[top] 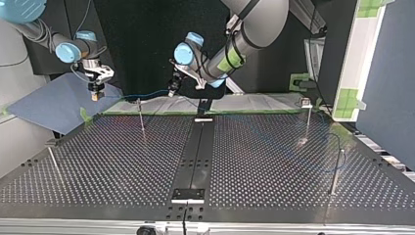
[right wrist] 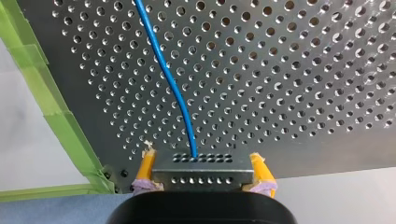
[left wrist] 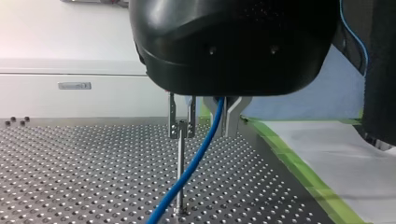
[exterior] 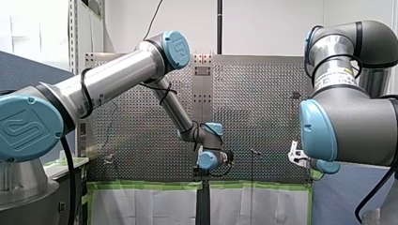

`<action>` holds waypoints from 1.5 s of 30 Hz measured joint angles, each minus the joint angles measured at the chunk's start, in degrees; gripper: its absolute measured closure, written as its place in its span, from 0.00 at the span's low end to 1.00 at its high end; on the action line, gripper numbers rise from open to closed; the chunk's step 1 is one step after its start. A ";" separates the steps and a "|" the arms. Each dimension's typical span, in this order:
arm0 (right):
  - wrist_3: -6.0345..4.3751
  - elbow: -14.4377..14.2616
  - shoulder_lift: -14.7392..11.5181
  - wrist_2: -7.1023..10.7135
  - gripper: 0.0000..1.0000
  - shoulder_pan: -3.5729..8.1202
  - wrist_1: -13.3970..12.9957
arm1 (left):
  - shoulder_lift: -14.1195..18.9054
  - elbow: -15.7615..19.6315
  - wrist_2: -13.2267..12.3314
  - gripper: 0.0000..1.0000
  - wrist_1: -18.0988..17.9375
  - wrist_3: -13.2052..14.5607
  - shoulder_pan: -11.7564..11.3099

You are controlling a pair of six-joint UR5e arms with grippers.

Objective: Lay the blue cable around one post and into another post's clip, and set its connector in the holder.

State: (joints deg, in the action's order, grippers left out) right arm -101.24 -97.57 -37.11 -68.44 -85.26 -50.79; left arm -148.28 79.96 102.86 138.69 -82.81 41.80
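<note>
The blue cable (top: 147,94) hangs in a shallow arc above the plate's far edge, strung between both grippers. My right gripper (top: 94,94), at the top view's left, is shut on the cable's grey metal connector (right wrist: 203,175), which sits between its yellow pads (right wrist: 146,167). The blue cable (right wrist: 168,79) leaves the connector over the perforated plate. My left gripper (left wrist: 225,119) is shut on the blue cable (left wrist: 196,158), which runs down from between its fingers. A thin post with a forked clip (left wrist: 180,128) stands just ahead of that gripper; the cable passes beside it.
Several thin posts stand on the perforated plate (top: 122,161), such as one (top: 141,117) under the cable and others (top: 307,120) (top: 336,169) at the top view's right. A black strip (top: 198,147) runs down the middle. Green tape (right wrist: 60,116) edges the plate.
</note>
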 joint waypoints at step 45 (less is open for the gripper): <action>0.03 4.58 1.17 0.49 1.00 -1.48 0.36 | -0.59 -3.21 -2.97 0.98 0.88 -9.94 -2.40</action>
State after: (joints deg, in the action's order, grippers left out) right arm -101.21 -93.00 -35.94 -67.95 -86.75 -50.43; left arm -148.87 76.75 99.89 139.57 -92.75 39.41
